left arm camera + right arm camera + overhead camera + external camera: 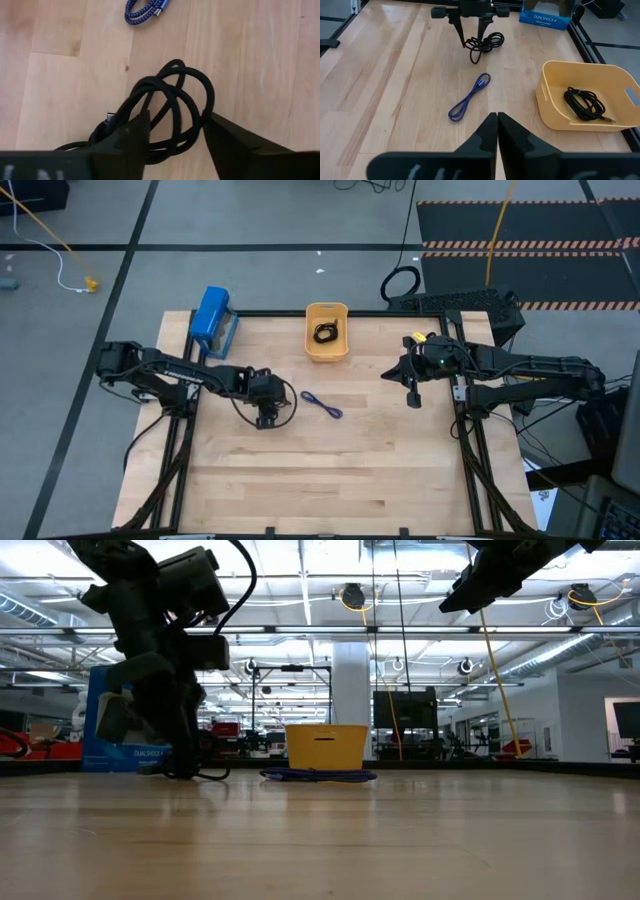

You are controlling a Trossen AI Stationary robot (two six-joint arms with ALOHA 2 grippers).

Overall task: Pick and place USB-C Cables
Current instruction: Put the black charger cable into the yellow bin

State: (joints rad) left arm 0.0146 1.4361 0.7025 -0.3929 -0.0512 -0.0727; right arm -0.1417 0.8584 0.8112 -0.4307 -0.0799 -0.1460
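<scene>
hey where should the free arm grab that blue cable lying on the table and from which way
Take the blue cable at its middle, where the doubled strands run side by side, coming straight down from above with the fingers across its length. It lies flat and stretched out on the bare table, clear of the tray. The right end effector hangs free; the left end effector straddles the black cable.

Three USB-C cables show. One black cable (585, 104) lies coiled in a loose bundle inside the orange tray (555, 117), at the upper middle of the high view. The blue-purple cable (322, 405), folded into a slim elongated loop, lies flat and diagonal on the wooden surface (340, 480) near the centre of the high view. The second black cable (170, 107) rests in overlapping loops on the surface left of centre, part of the coil lying between the left gripper's (175, 137) spread fingers (132, 135).
</scene>
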